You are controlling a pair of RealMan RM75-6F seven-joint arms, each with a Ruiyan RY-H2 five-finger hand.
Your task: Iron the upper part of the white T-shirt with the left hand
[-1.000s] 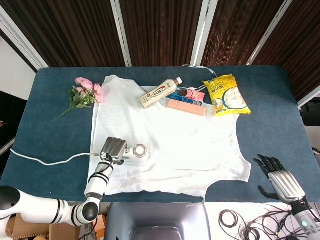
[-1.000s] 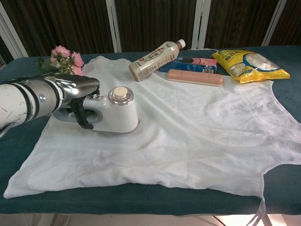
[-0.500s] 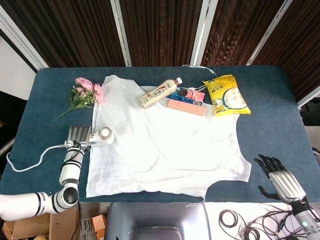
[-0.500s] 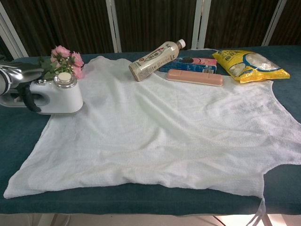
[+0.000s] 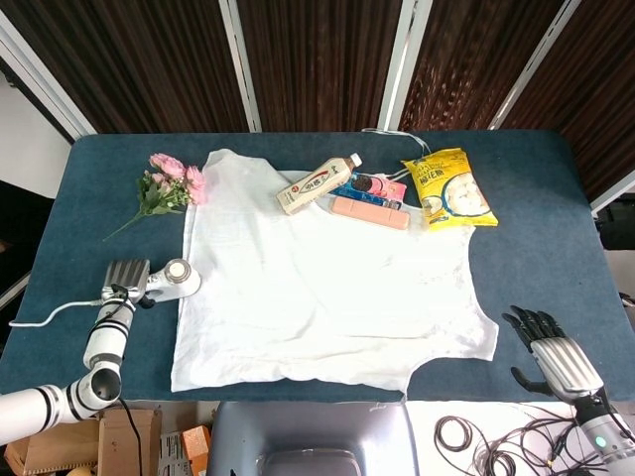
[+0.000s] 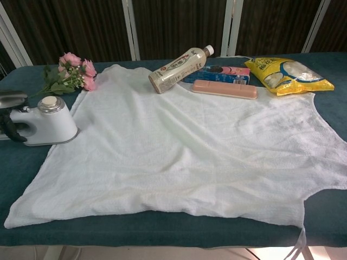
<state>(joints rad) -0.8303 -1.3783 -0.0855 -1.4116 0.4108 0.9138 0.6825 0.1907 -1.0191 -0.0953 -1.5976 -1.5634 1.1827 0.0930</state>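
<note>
The white T-shirt [image 5: 327, 283] [image 6: 190, 146] lies spread flat on the blue table [image 5: 536, 258]. A small white iron [image 5: 174, 280] [image 6: 44, 122] with a round knob on top stands right at the shirt's left edge. My left hand [image 5: 124, 277] [image 6: 10, 115] grips the iron's handle from the left; the chest view shows only part of the hand at the frame's edge. My right hand [image 5: 549, 349] hangs off the table's front right corner with its fingers spread, holding nothing.
Pink flowers [image 5: 171, 184] [image 6: 73, 69] lie behind the iron. A drink bottle [image 5: 317, 183] [image 6: 179, 69], a pink box [image 5: 369, 212] and a yellow snack bag [image 5: 446, 188] sit along the shirt's far edge. The iron's white cord [image 5: 55, 315] trails left.
My left hand has slid the iron leftward, from the shirt's lower left area to its left edge. The right hand has stayed still.
</note>
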